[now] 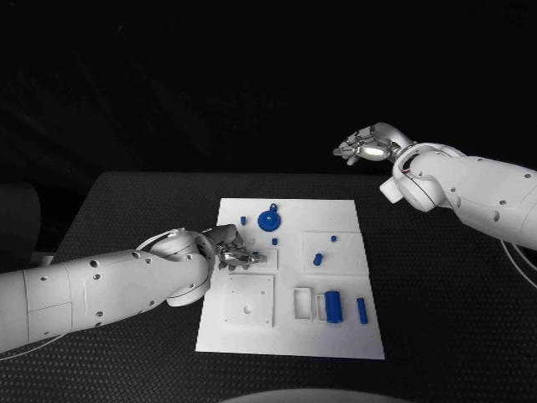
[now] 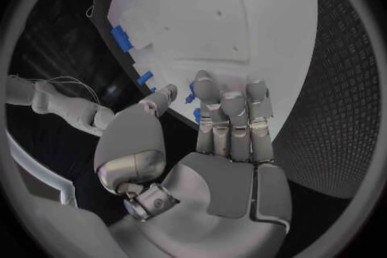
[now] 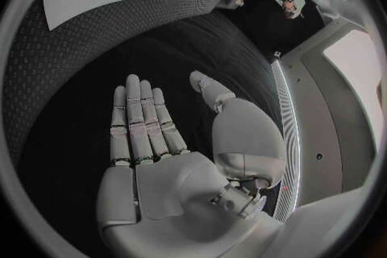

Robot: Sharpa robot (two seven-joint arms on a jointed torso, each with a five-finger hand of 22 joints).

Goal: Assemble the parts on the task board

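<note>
Over the task board (image 1: pixel 290 277) the left hand (image 1: pixel 232 254) hovers open; right hand (image 1: pixel 367 148) open too

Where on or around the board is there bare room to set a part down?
The task board is bare along its near edge and in its far right corner beyond the round blue part. The black table right of the board is bare. It is crowded around the left hand and the blue parts.

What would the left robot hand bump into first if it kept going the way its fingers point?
Probably the task board. The left robot hand reaches over its edge, fingers pointing across the white surface, with small blue parts right at the fingertips. How high above the board it is, I cannot tell.
</note>
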